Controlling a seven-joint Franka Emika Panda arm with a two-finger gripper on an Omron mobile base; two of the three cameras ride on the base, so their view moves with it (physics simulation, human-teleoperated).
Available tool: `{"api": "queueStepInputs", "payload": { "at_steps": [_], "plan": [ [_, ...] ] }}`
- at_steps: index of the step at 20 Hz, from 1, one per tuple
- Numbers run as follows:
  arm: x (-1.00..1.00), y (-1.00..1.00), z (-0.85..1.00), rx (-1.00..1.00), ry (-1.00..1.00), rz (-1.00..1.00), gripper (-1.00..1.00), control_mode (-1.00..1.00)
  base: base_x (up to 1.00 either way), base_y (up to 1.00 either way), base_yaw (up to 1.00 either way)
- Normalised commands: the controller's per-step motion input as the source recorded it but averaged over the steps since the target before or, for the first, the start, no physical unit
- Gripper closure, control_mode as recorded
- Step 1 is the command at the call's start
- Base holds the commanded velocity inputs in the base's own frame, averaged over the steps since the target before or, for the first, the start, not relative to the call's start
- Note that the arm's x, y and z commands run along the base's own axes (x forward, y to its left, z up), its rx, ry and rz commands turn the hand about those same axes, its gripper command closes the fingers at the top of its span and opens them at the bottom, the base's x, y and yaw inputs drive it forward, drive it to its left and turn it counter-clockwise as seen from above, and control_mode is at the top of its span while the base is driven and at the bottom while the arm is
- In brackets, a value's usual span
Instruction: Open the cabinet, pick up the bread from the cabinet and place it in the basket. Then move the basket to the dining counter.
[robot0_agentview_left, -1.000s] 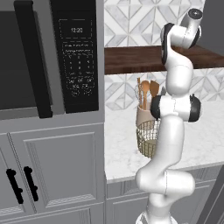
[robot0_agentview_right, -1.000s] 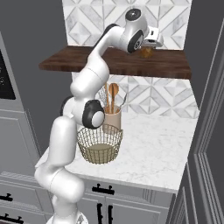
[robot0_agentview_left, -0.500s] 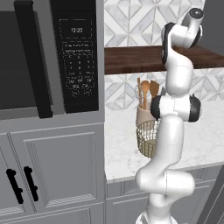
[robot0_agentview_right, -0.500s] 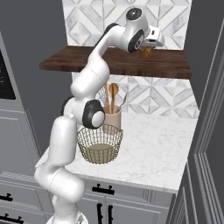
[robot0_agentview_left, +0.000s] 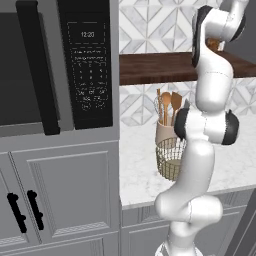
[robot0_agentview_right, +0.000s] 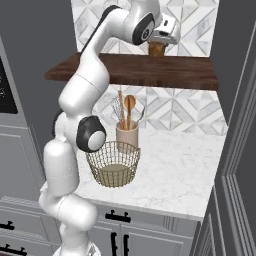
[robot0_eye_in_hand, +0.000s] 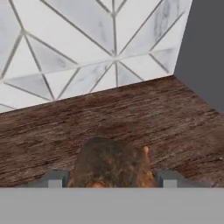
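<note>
The bread has been lifted over the last second: the tool stays clamped on the bread above the shelf; the basket waits below.

Bread: rounded mottled brown loaf, held in the tool above the dark wood shelf, just before the tiled wall. Basket: round golden wire mesh bowl, tan base, upright on marble surface, touching the beige utensil pot.
</note>
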Motion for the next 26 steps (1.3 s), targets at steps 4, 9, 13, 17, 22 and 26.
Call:
{"api": "queueStepInputs", "payload": {
  "at_steps": [4, 9, 13, 17, 22, 26],
  "plan": [
    [-1.00, 0.70, 0.00, 0.00, -0.07, 0.00, 1.00, -1.00, 0.00, 0.00, 0.00],
    [-1.00, 0.51, -0.06, -0.02, 0.01, 0.00, 1.00, -1.00, 0.00, 0.00, 0.00],
    [-1.00, 0.42, -0.27, -0.09, 0.00, 0.00, 1.00, -1.00, 0.00, 0.00, 0.00],
    [-1.00, 0.47, -0.40, -0.08, 0.00, 0.07, 1.00, -1.00, 0.00, 0.00, 0.00],
    [-0.93, 0.38, -0.53, -0.01, 0.09, 0.15, 1.00, -1.00, 0.00, 0.00, 0.00],
    [-0.89, 0.33, -0.73, 0.00, 0.05, 0.17, 1.00, -1.00, 0.00, 0.00, 0.00]
  ]
}}
